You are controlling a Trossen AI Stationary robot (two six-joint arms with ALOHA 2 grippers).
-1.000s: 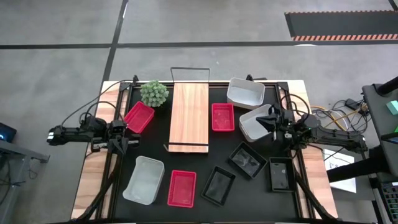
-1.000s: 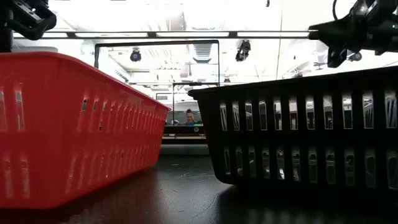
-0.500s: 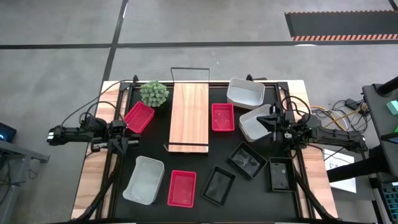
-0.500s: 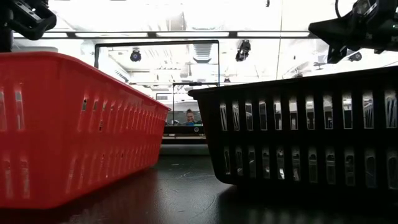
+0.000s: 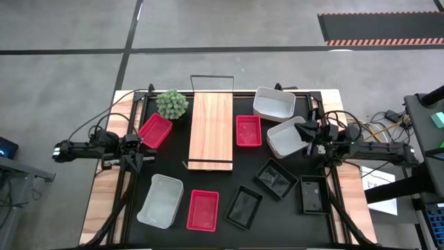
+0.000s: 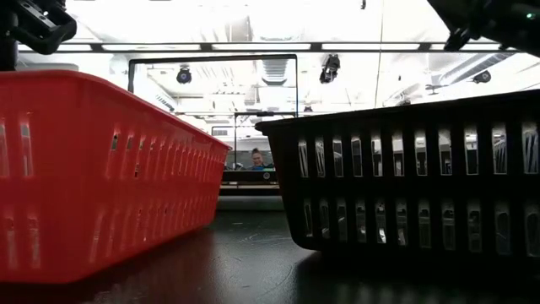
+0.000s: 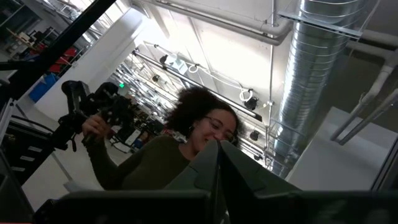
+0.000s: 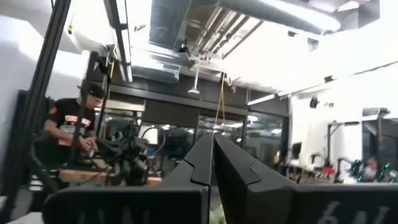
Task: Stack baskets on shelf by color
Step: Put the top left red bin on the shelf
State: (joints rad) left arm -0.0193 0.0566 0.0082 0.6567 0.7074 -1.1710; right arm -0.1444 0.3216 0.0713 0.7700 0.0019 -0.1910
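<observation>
The light-wood shelf [image 5: 210, 130] lies lengthwise in the middle of the black table. Loose baskets rest on their bottoms around it. Red ones [image 5: 154, 130] [image 5: 248, 130] [image 5: 203, 209] lie on both sides of it and at the front. White ones [image 5: 273, 103] [image 5: 286, 138] [image 5: 160, 201] lie at the right and front left. Black ones [image 5: 276, 178] [image 5: 243, 207] [image 5: 312, 195] lie at the front right. My left gripper [image 5: 141, 143] [image 7: 217, 155] is shut and empty beside the left red basket. My right gripper [image 5: 304, 133] [image 8: 213, 149] is shut and empty, raised by the near white basket's right rim.
A green ball-shaped plant [image 5: 172, 103] stands at the far left of the shelf. In the low view a red basket [image 6: 101, 169] and a black basket [image 6: 405, 177] fill the foreground. People stand in the room beyond: one [image 7: 186, 155] holds a device, another [image 8: 74, 130] is at a bench.
My right gripper has risen and tipped its fingers upward, rolling a little as it went. In the low view it has climbed almost out of the picture's top. It has stayed shut. The baskets and the left arm have kept still.
</observation>
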